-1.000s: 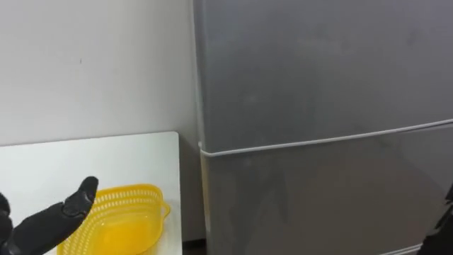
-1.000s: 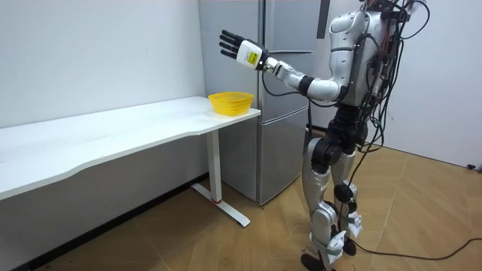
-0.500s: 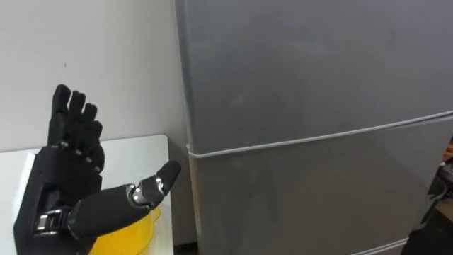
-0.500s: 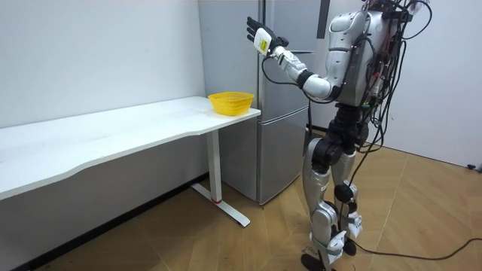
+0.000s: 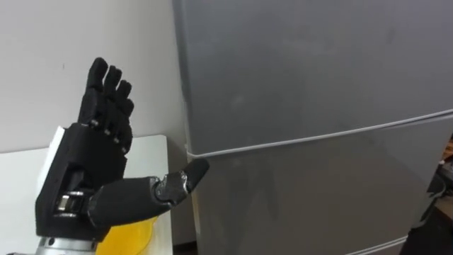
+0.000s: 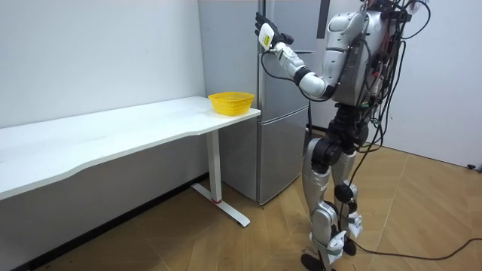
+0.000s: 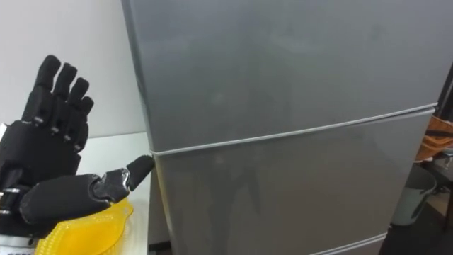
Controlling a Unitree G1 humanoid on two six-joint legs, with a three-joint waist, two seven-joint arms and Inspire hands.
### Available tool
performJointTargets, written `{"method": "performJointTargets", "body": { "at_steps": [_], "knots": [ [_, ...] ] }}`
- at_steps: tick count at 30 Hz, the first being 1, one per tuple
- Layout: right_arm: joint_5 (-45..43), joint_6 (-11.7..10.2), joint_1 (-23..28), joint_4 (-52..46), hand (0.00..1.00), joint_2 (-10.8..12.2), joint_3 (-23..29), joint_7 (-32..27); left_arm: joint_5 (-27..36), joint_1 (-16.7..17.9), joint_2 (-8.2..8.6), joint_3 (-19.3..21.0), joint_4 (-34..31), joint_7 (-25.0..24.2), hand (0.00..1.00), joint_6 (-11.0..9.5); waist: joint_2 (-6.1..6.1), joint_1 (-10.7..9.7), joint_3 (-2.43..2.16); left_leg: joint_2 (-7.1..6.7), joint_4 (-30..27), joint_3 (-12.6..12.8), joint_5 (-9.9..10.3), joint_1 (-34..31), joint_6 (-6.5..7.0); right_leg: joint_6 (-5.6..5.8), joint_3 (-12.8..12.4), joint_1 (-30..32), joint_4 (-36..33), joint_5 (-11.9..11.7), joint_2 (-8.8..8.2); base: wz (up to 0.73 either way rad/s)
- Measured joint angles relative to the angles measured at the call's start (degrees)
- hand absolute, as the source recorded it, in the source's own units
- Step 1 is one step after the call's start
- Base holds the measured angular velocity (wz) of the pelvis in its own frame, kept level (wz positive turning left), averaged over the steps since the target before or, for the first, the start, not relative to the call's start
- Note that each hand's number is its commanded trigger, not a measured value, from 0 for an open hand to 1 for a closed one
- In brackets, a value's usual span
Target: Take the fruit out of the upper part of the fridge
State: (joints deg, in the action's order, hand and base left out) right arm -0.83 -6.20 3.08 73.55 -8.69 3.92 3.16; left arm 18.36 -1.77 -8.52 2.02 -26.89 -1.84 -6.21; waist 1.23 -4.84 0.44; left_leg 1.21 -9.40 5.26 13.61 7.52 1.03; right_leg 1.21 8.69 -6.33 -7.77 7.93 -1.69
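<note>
The grey fridge (image 5: 318, 64) stands before me with both doors closed, and a thin seam (image 5: 318, 138) divides the upper door from the lower door (image 5: 318, 205). My left hand (image 5: 85, 170) is raised and open, fingers straight up and thumb pointing right at the seam by the door's left edge. I cannot tell whether the thumb touches the fridge. In the room view the left hand (image 6: 265, 34) is lifted to shoulder height against the upper door's edge (image 6: 301, 22), and I stand upright facing it.
A yellow mesh basket (image 5: 134, 237) sits on the near end of the white table (image 6: 113, 128), just left of the fridge and partly behind my hand. A white wall (image 5: 42, 42) runs behind the table. Wooden floor (image 6: 422, 203) lies open behind me.
My left hand has risen a little from well above the basket and swung right to the upper door's left edge. The eye view has shifted slightly.
</note>
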Motion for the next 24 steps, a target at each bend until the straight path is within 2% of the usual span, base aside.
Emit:
{"method": "performJointTargets", "body": {
  "at_steps": [3, 8, 12, 17, 24],
  "knots": [
    [0.0, 0.1, -0.1, 0.0, 0.00, 0.0, 0.1, -1.1, -0.4, -0.7, 0.00, 0.1, 0.7, 0.0, 0.00, 1.2, 0.38, 0.0, 0.23, 0.00, 0.0, 0.9, 0.0, -0.1, 0.00, 0.00, -0.7, 0.4, 0.0, 0.0, 0.02, -0.13],
    [0.0, 1.3, -0.1, -0.6, 0.00, 0.0, 0.2, -1.3, -0.6, -0.9, 0.02, 0.1, 1.2, 0.0, 0.00, 4.2, 0.51, -0.3, 0.19, 0.07, 0.1, 1.2, 0.0, -0.3, 0.00, 0.00, -0.8, 0.9, -0.1, 0.0, 0.12, -0.03],
    [-0.8, 1.8, -0.1, -0.8, 0.00, 0.0, 0.2, -1.2, -1.9, -0.9, 0.03, 0.1, 1.2, 0.0, 0.00, 5.3, 0.66, -0.8, 0.09, 0.08, 0.0, 1.2, 0.0, -0.3, 0.00, 0.00, -1.0, 0.8, -0.1, 0.0, 0.11, 0.00],
    [-2.0, 2.5, 0.1, -2.3, 0.00, -0.2, 0.3, -0.4, -8.6, -0.9, 0.02, -0.6, 1.2, 0.4, 0.00, 7.4, 1.02, -1.7, -0.10, 0.07, 0.0, 1.7, 0.0, -0.1, 0.00, 0.00, -1.5, 0.8, 0.0, 0.0, 0.12, -0.06],
    [-1.9, 2.8, -0.3, -2.2, 0.00, -0.2, 0.2, 0.5, -10.2, -1.0, -0.32, -3.2, 1.2, 0.4, 0.00, 8.9, 1.23, -3.1, -0.15, 0.07, 0.0, 1.9, 0.0, 0.0, 0.00, 0.00, -1.8, 0.8, 0.0, 0.0, 0.13, -0.02]
  ]
}}
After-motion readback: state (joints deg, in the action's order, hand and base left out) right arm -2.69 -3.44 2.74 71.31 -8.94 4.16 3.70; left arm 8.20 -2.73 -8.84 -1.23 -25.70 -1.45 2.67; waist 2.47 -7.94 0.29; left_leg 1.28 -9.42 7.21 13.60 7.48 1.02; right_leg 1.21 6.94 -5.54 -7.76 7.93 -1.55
